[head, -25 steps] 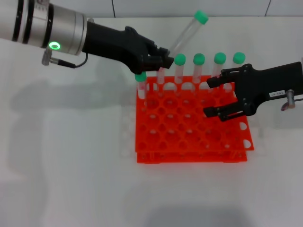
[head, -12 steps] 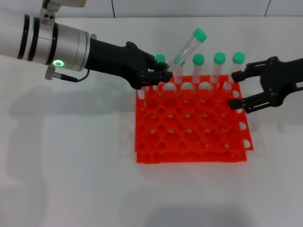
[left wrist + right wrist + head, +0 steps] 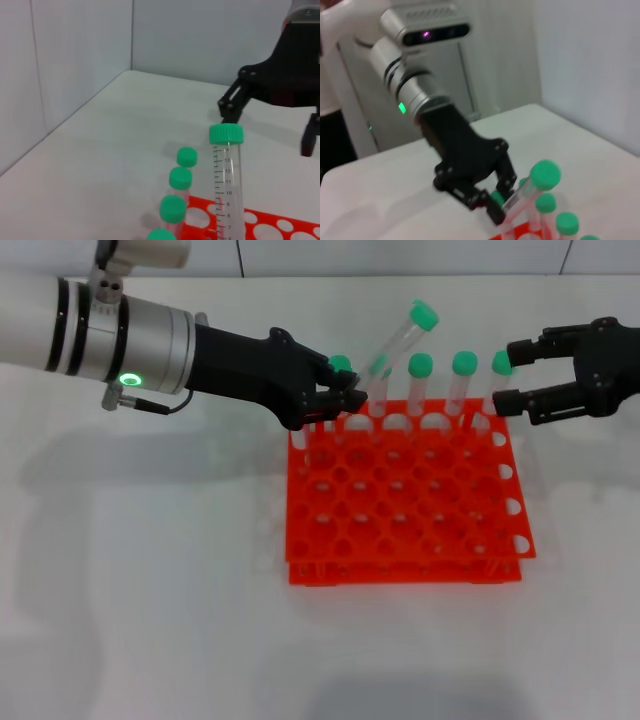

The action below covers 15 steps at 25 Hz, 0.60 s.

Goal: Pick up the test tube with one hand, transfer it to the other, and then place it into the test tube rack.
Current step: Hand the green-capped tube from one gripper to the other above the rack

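Green caps [image 3: 424, 315] top clear tubes over a bright orange rack [image 3: 405, 530]; both claws black.

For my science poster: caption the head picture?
Left gripper holds a tilted test tube over the orange rack; open right gripper waits.

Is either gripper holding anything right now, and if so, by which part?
The left gripper holds the test tube by its lower end, cap tilted up. The right gripper is open and holds nothing.
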Available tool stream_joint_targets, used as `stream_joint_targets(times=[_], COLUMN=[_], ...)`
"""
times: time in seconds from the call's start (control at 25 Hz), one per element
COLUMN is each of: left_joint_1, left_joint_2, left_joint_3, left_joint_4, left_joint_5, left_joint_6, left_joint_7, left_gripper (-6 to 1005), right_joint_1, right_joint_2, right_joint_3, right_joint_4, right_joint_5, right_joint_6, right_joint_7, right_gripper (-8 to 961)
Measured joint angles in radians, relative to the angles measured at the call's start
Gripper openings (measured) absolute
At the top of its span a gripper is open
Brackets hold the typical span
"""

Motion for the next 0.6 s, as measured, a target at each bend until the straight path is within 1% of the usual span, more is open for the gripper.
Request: stream_joint_targets(times=[0.04,0.2,0.24,0.28,0.52,0.56,0.6], left_joint_1=[0.0,0.0,0.001,0.001,0.009,0.011,0.012], left_joint_2=[-0.003,-0.008,-0.011,-0.012,-0.015,-0.015,-0.015], left_joint_3=[-0.001,-0.002,-0.003,-0.003,0.0,0.0,0.0], left_joint_4=[0.0,-0.001,-0.001,-0.001,-0.001,-0.001,-0.001], left_joint_5=[0.0,-0.001,-0.003,-0.004,-0.026,-0.031,-0.035], left_joint_6=[0.0,0.0,0.005,0.006,0.022,0.029,0.033], left_joint_7=[0.005,0.018,0.027,0.029,0.055,0.063,0.067], left_gripper=[192,191,191,191,191,191,191], right_joint_1=[-0.001,-0.009,-0.009,-0.014,-0.04,-0.04,-0.045], right_joint_2=[0.006,0.04,0.04,0.051,0.067,0.067,0.07], right_joint_3=[0.007,0.05,0.05,0.066,0.077,0.077,0.078], right_joint_4=[0.002,0.005,0.005,0.005,0.019,0.019,0.041], right_joint_5=[0.0,0.002,0.002,0.007,0.069,0.069,0.097], right_joint_6=[0.006,0.031,0.031,0.032,0.038,0.038,0.048], right_joint_7=[0.001,0.0,0.0,-0.001,-0.004,-0.004,-0.015], right_gripper=[750,749,749,749,747,746,746])
